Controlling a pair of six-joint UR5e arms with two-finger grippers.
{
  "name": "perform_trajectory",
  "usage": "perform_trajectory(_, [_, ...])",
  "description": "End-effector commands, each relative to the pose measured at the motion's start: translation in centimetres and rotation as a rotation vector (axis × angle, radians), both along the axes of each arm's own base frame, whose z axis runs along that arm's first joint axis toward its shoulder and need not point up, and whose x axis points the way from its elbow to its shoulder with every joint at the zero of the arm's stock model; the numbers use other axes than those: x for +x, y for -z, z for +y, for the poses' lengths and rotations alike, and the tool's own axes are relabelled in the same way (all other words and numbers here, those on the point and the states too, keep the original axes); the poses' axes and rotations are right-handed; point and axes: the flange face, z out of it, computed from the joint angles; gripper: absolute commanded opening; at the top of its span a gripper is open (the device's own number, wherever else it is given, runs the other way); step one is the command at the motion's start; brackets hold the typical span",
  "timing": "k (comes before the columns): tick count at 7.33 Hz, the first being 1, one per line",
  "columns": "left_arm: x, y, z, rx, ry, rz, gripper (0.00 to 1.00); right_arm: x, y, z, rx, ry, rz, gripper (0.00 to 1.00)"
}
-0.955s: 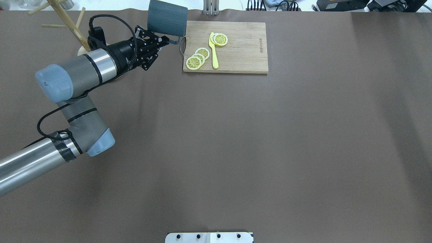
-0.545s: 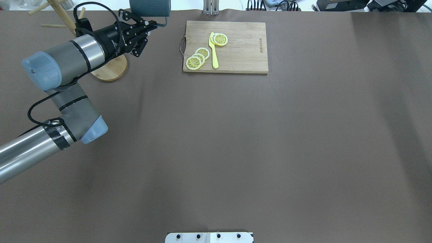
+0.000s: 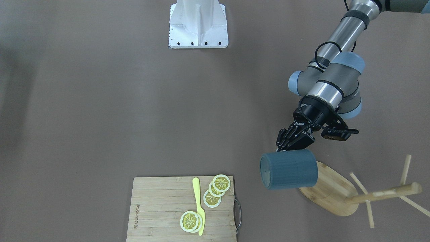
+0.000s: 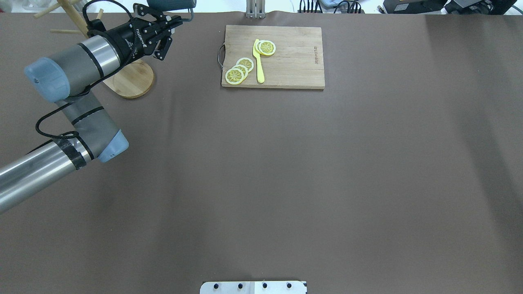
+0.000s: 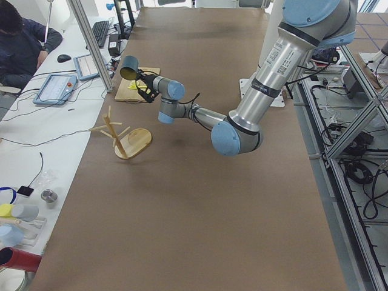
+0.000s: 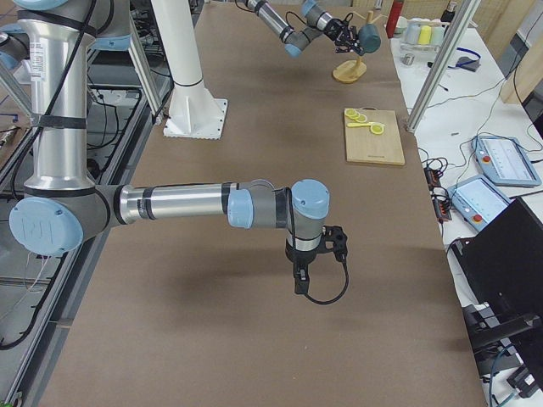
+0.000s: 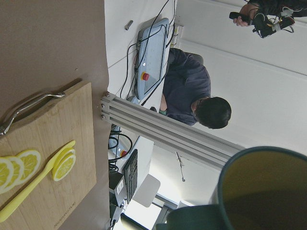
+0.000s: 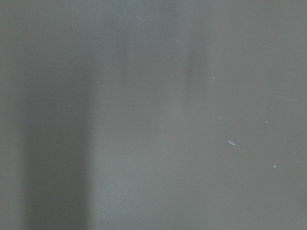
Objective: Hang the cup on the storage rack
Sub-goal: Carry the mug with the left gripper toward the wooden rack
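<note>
The dark blue-grey cup (image 3: 289, 169) hangs in the air on its side, with my left gripper (image 3: 281, 148) shut on its handle. In the overhead view the cup (image 4: 171, 4) is at the table's far edge, partly cut off, just right of the storage rack. The rack (image 3: 331, 193) is a light bamboo mug tree with an oval base (image 4: 130, 75) and thin angled pegs; its post (image 4: 73, 14) stands behind my left wrist. The left wrist view shows the cup's yellow-olive inside (image 7: 264, 191). My right gripper (image 6: 301, 280) shows only in the exterior right view, low over the bare table; whether it is open I cannot tell.
A bamboo cutting board (image 4: 294, 61) with a metal handle carries lemon slices (image 4: 239, 70) and a yellow knife (image 4: 258, 61), right of the cup. A person (image 5: 24, 42) sits at the bench beyond the table's far edge. The robot's white base (image 3: 198, 23) stands at the middle of the table's near edge.
My left arm has carried the cup leftward and farther back, from near the board's corner to beside the rack's post. The rack's base, hidden before, now shows.
</note>
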Motion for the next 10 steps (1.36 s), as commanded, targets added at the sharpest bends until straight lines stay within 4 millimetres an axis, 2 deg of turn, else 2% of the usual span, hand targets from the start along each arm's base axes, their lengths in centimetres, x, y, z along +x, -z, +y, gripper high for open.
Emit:
perform_trajectory(1, [-0.9,-3.0,-0.3,-0.007,-0.02,0.11,0.0,0.0,0.1,-0.1,0.001,0.0,0.0,1.0])
perform_trajectory(2, [-2.1,-5.0,-1.2,-0.049,-0.017,0.148,0.0,0.0,0.1,-0.1,0.001,0.0,0.0,1.0])
perform_trajectory(4, [-4.7,-7.7,-3.1,-0.144,-0.005,0.212,0.0,0.0,0.1,0.0,0.001,0.0,0.0,1.0])
perform_trajectory(6, [-5.5,-9.4,-4.0,-0.174,0.022,0.195,0.0,0.0,0.1,0.0,0.002,0.0,0.001,1.0])
perform_trajectory(7, [-5.5,-9.4,-4.0,-0.171,0.021,0.199,0.0,0.0,0.1,0.0,0.003,0.0,0.0,1.0])
perform_trajectory(9, [-5.8,-12.2,-3.6,-0.162,0.018,0.208,0.0,-0.1,0.1,0.0,0.003,0.001,0.001,1.0])
perform_trajectory(10, [-5.9,-12.4,-3.6,-0.163,0.02,0.209,0.0,0.0,0.1,0.0,0.003,0.0,0.0,1.0])
